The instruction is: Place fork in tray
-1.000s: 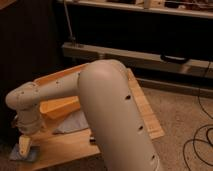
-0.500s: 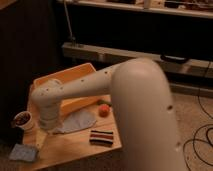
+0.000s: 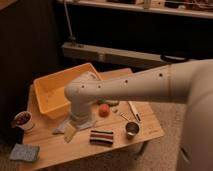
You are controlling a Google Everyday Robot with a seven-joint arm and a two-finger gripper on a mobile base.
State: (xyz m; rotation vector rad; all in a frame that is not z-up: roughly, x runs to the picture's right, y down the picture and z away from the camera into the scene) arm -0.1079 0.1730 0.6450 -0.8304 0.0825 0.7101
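The yellow-orange tray [image 3: 50,92] sits at the back left of the wooden table [image 3: 60,155], and I see nothing in it. A pale, slim utensil that looks like the fork [image 3: 134,110] lies on the table to the right, past a small orange ball [image 3: 103,110]. My big white arm reaches in from the right. Its wrist hangs over the tray's front right corner. The gripper [image 3: 76,127] points down at a grey cloth [image 3: 88,123] in front of the tray, well left of the fork, open, with nothing seen in it.
A white cup [image 3: 22,120] with dark contents stands at the left edge, with a blue sponge [image 3: 24,151] at the front left corner. A striped block [image 3: 101,137] and a metal cup [image 3: 132,129] stand near the front. A low shelf [image 3: 115,54] runs behind the table.
The arm's wrist has swung from the table's left edge toward the middle. The ball, the utensil and the metal cup now show. The objects on the table lie as before.
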